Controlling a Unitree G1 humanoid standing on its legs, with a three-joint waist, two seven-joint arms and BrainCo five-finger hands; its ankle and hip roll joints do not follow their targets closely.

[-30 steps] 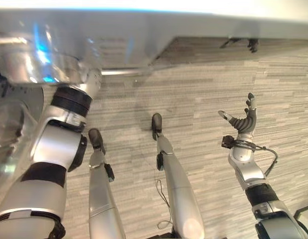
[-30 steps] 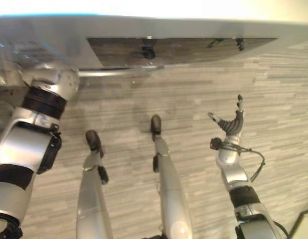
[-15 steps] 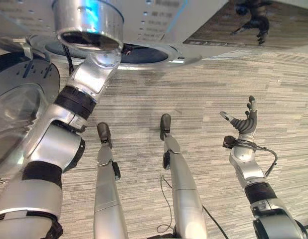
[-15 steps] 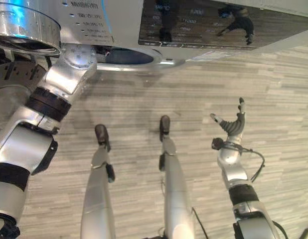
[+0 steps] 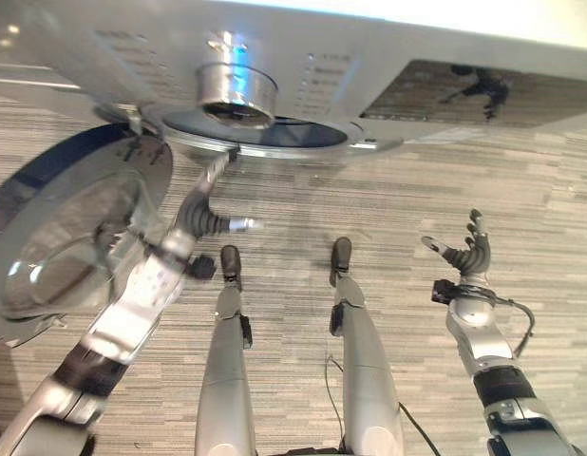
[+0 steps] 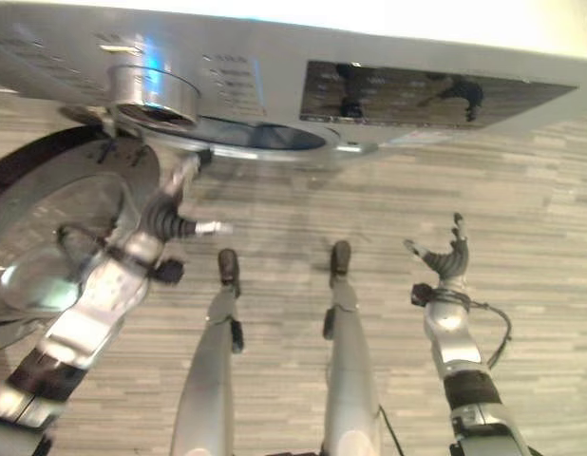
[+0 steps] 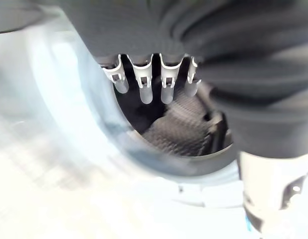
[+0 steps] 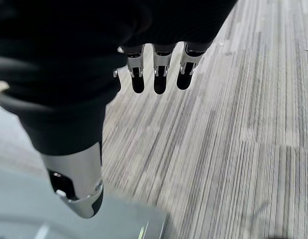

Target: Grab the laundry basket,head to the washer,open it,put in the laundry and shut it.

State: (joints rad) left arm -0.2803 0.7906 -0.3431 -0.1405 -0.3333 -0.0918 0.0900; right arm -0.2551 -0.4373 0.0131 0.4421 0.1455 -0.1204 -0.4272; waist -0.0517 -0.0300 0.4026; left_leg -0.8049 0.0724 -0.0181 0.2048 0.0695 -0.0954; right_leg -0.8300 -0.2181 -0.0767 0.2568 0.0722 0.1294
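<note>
Washer (image 5: 303, 66) door (image 5: 75, 237) swung open, left robot hand (image 5: 206, 220) relaxed beside it, empty; right robot hand (image 5: 467, 255) spread, empty. Needs basket brought near before loading drum (image 7: 179, 127).

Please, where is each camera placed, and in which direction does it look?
Left and right eye views: on the head, looking down at the washer, its open door, both arms.
Left wrist view: along the left hand into the drum.
Right wrist view: along the right hand at the floor.
Shared: eye views show both hands.
</note>
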